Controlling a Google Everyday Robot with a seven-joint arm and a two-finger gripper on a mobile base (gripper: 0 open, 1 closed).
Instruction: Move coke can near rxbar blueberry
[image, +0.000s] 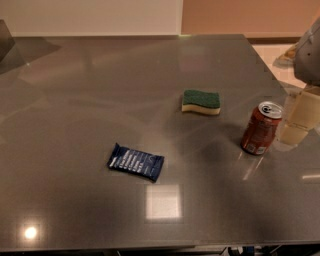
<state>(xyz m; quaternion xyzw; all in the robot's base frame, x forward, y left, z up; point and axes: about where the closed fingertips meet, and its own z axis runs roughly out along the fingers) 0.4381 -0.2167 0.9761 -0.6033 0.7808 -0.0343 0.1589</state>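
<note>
The coke can (261, 128) stands upright on the grey table (100, 100), at the right side, with its silver top and pull tab showing. The rxbar blueberry (136, 161) lies flat left of the middle, nearer the front, well apart from the can. My gripper (300, 119) is at the right edge of the view, pale and partly cut off, just right of the can and close to it. It holds nothing that I can see.
A green-and-yellow sponge (201, 101) lies on the table between the bar and the can, a little farther back. The table's right edge runs close behind the can. A wall stands beyond the far edge.
</note>
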